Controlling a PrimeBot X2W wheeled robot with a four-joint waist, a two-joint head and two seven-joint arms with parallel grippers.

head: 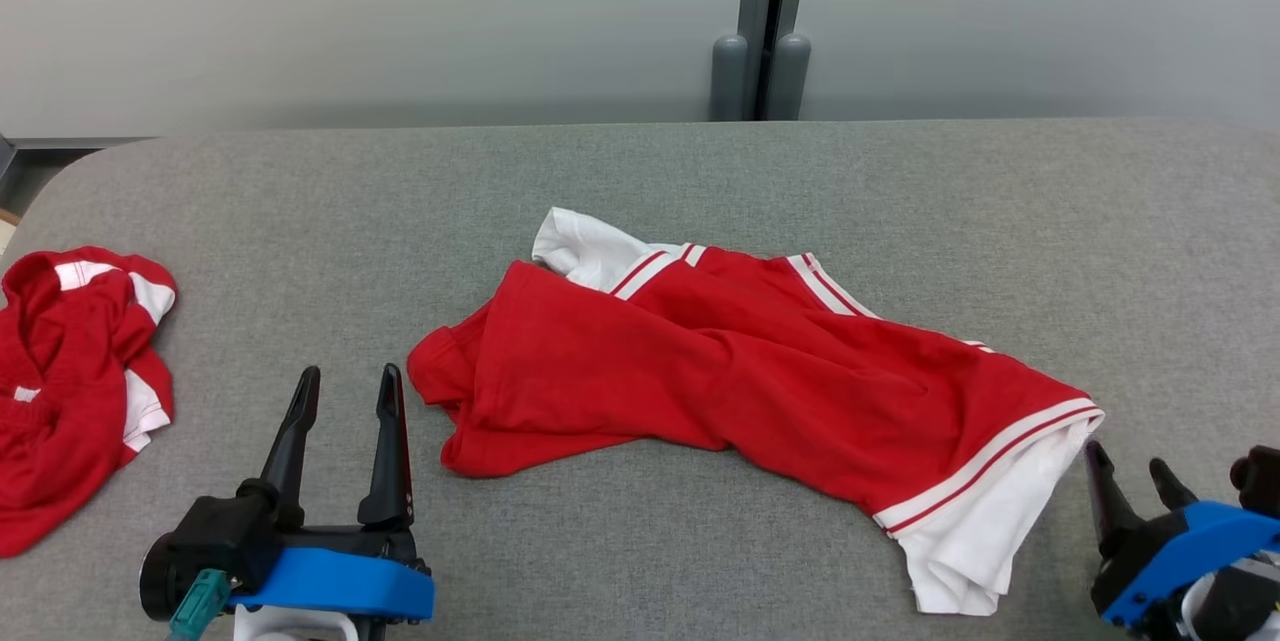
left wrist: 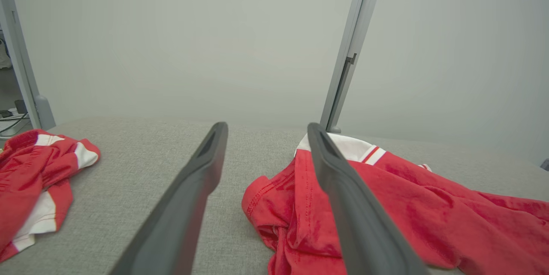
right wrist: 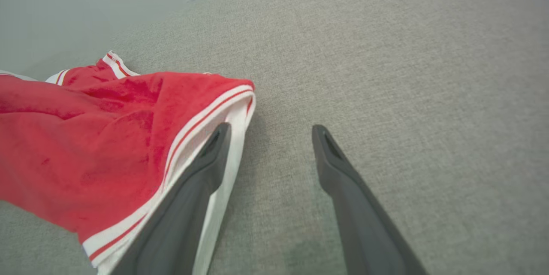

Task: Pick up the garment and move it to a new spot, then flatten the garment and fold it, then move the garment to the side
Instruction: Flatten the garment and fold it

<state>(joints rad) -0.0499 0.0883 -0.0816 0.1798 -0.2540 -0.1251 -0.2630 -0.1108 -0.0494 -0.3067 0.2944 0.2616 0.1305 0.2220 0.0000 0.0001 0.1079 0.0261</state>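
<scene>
The left hand and right hand both gape empty. Between them, a crumpled red-and-white jersey garment lies mid grey fabric worktop, its white sleeve just beside the right hand.

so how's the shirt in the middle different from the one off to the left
The middle shirt lies stretched out long and fairly flat; the left shirt is bunched in a heap at the edge of the table. The middle shirt sits between the left gripper and right gripper, both open; the left shirt lies outside the left gripper. Both are red with white trim, and neither is held.
</scene>
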